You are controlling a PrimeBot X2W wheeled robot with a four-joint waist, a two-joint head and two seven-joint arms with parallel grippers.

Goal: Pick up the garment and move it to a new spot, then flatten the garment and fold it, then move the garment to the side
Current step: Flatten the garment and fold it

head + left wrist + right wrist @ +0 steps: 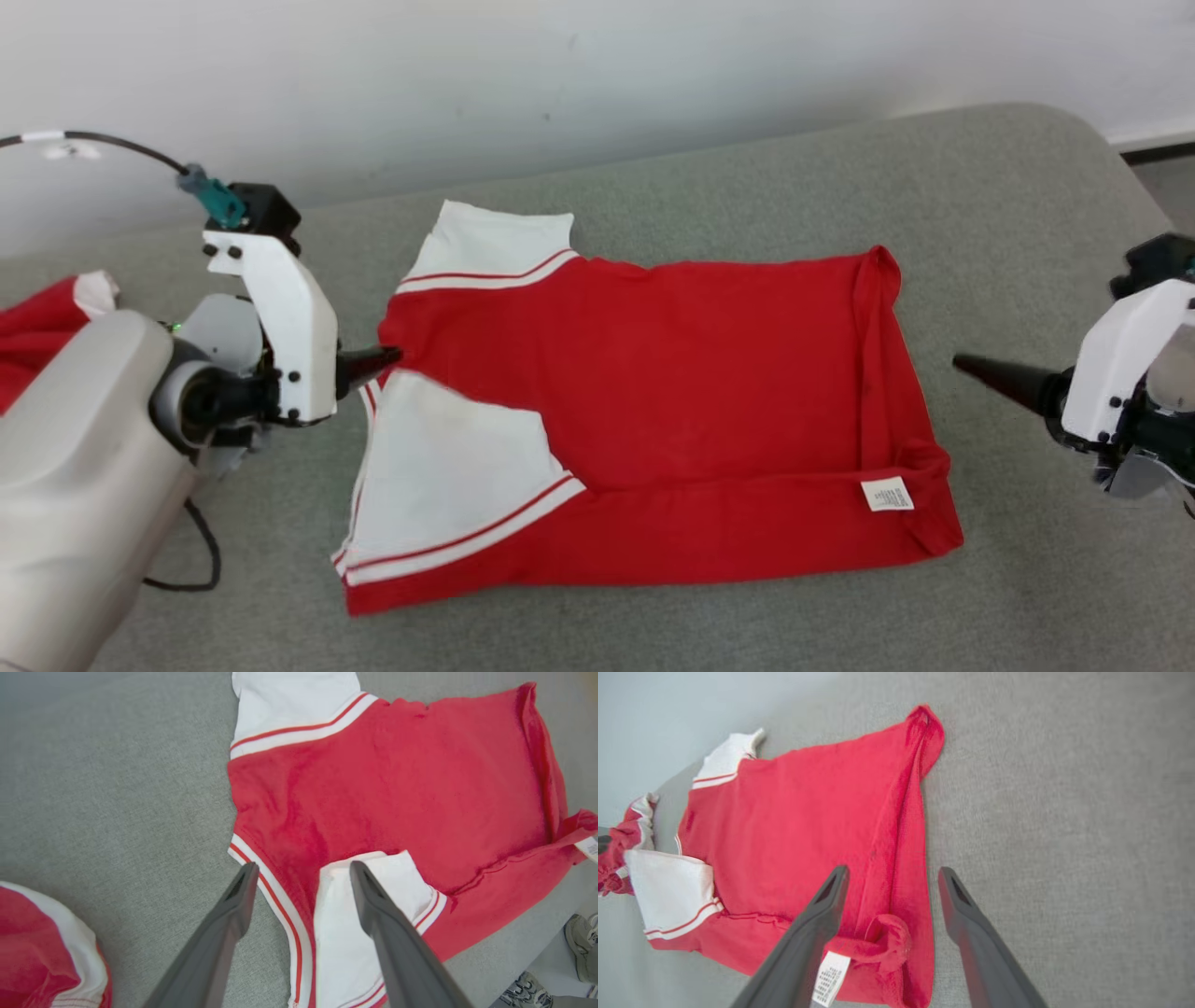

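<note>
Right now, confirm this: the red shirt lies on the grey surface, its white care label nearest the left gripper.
Wrong side: the white care label on the red shirt lies nearest the right gripper, as the head view shows.

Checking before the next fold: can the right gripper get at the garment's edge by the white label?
Probably yes: the right gripper hangs open beside the garment, with just bare grey surface between it and the label's edge.
</note>
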